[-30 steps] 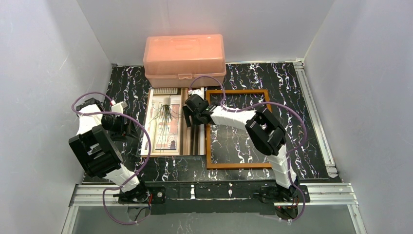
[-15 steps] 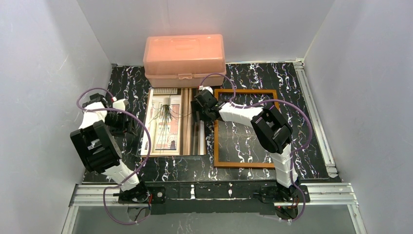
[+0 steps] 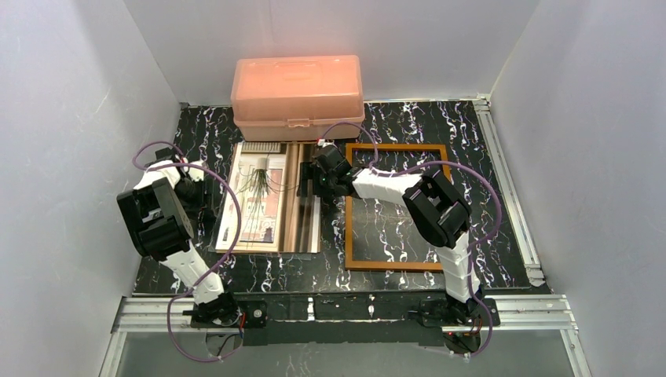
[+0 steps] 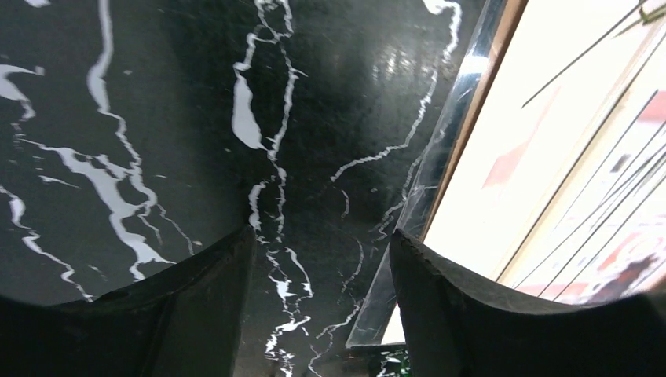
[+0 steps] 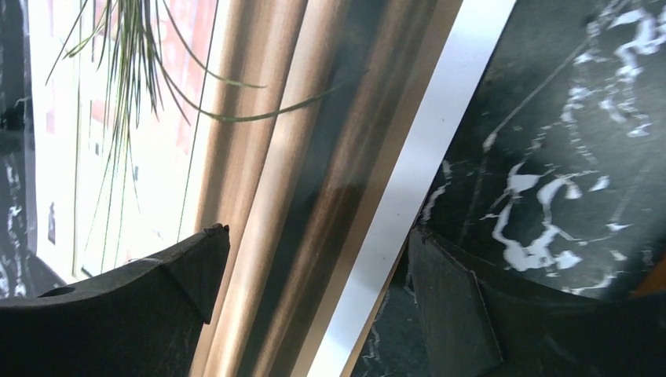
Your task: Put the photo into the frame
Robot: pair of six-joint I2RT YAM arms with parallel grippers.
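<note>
The photo [image 3: 259, 200] lies face up on the black marble table [image 3: 471, 157], left of the frame [image 3: 393, 265], which lies flat with only marble showing inside its orange-brown border. My right gripper [image 3: 312, 181] is open and low over the photo's right edge. In the right wrist view its jaws [image 5: 320, 232] straddle the striped part of the photo [image 5: 259, 157] and its white margin. My left gripper [image 3: 203, 194] is open at the photo's left edge. In the left wrist view [image 4: 318, 236] bare marble lies between the fingers, and the photo [image 4: 550, 149] is on the right with a clear sheet's edge [image 4: 440, 181] beside it.
A pink translucent plastic box [image 3: 297, 94] stands at the back, just behind the photo and the frame's far left corner. White walls close in on both sides. A metal rail [image 3: 506, 181] runs along the table's right edge.
The frame has slid a little to the right, away from the photo. The photo has shifted slightly left. My left gripper has moved in towards the photo's left edge.
</note>
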